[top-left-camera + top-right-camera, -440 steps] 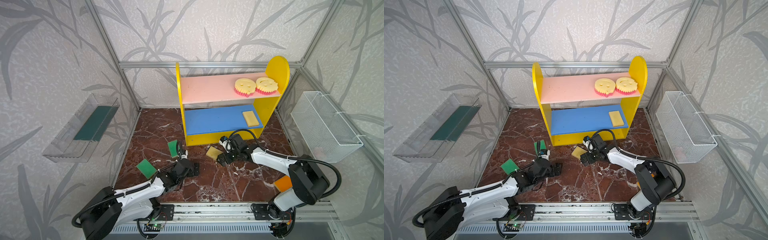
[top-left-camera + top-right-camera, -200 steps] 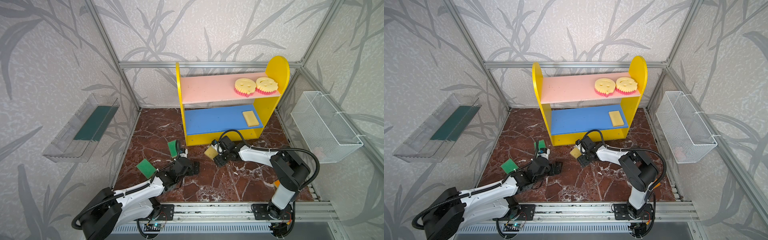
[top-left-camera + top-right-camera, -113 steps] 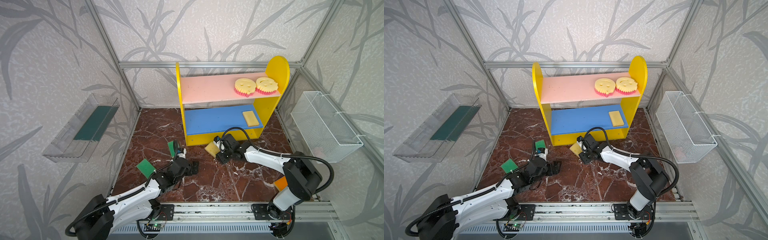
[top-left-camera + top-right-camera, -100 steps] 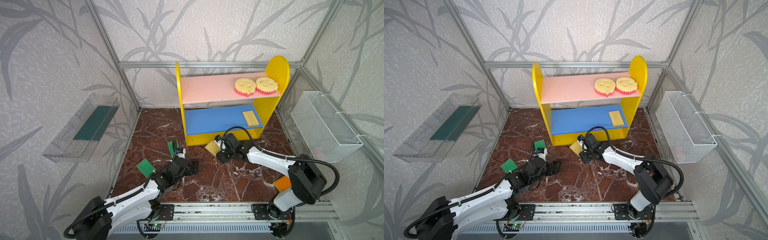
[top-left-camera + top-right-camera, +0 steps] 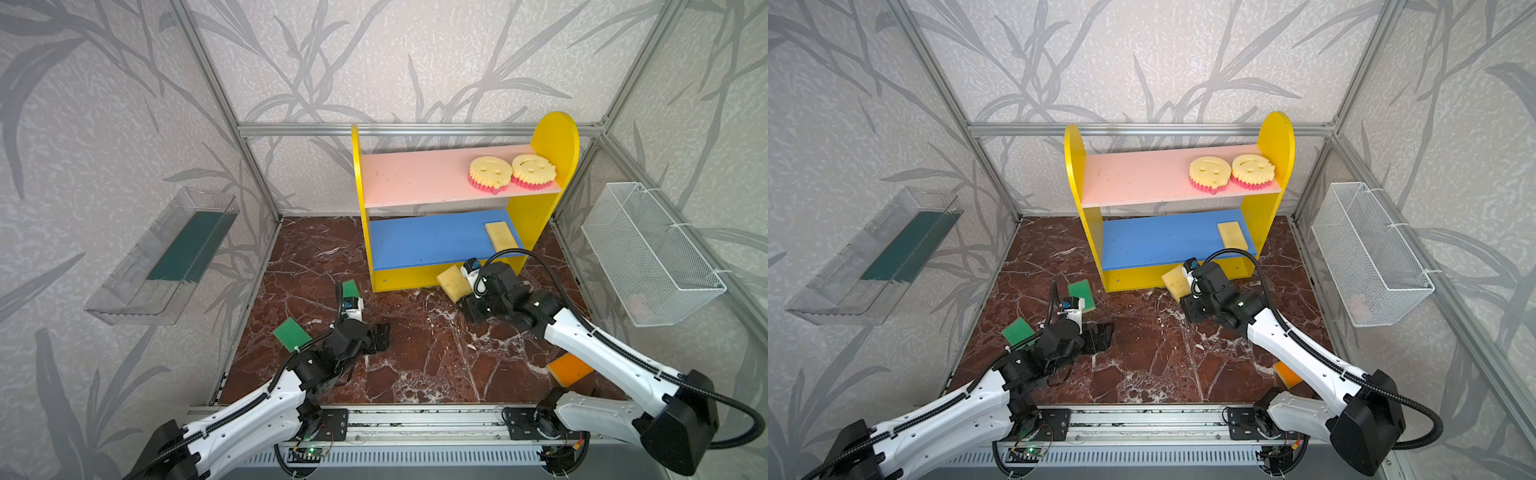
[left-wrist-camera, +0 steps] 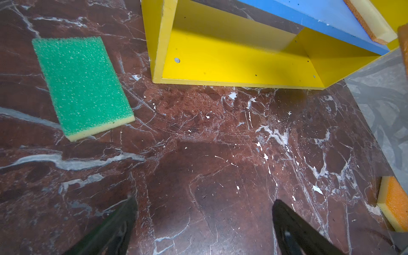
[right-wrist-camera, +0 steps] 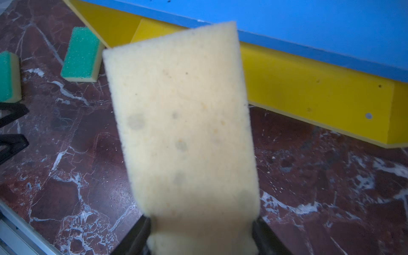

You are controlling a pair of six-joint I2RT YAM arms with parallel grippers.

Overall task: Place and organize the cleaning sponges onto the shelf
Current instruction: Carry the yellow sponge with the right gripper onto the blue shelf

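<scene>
Right gripper (image 7: 202,234) is closed partway on a pale sponge (image 7: 181,123), gripping one short end; the rest projects ahead toward the shelf (image 7: 309,88) base. Foam is likely light, soft, compressible: grip across the width, mid-body if it sags. Left gripper (image 6: 203,220) gapes wide, empty.

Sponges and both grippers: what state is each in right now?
smiley sponges: lying on the pink board.
shelved pale sponge: flat on the blue board.
held pale sponge: clamped in the right gripper.
green sponges: loose on the floor.
orange sponge: loose on the floor.
left gripper: open, empty.
</scene>
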